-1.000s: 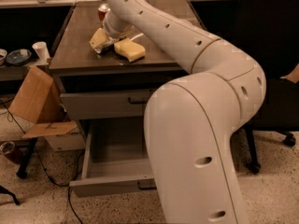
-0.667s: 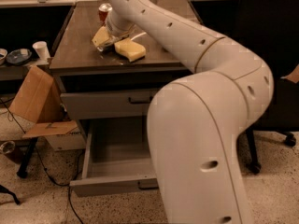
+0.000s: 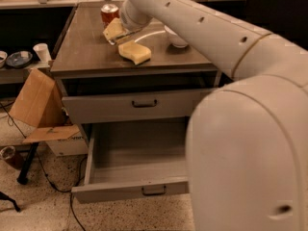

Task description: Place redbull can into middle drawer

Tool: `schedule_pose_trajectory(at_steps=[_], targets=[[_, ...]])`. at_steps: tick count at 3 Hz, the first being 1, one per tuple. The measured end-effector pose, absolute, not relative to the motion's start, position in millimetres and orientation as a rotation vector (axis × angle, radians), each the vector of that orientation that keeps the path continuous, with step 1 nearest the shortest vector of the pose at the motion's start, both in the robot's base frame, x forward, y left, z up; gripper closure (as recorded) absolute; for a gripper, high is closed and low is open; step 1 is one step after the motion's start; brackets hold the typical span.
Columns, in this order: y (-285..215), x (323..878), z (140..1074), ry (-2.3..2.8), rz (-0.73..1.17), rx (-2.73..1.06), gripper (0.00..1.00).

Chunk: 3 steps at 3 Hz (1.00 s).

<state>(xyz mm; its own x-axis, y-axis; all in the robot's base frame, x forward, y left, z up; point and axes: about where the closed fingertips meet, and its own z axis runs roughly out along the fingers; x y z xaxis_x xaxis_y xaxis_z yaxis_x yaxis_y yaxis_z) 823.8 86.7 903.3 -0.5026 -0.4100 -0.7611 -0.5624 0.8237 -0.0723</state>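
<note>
End effector (image 3: 115, 32), grip unclear, between one sponge (image 3: 135, 52) and one red can (image 3: 109, 13).

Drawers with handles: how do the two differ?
The upper drawer is shut; the middle drawer is pulled out, showing its inside. The upper drawer sits under the tabletop; the middle drawer sits below it. Both have grey fronts with small dark bar handles. The gripper is over the tabletop, beside the red can.

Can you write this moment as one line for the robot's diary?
tool: above table, beside red can | sponge: on table | middle drawer: pulled open | upper drawer: shut | silver can: not made out
</note>
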Motion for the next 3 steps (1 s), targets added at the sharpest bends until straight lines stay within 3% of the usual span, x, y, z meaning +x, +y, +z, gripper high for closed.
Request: schedule_pose_trajectory(at_steps=[3], targets=[[-4.6, 691.9, 961.3, 2.125, 0.321, -0.658, 1.00]])
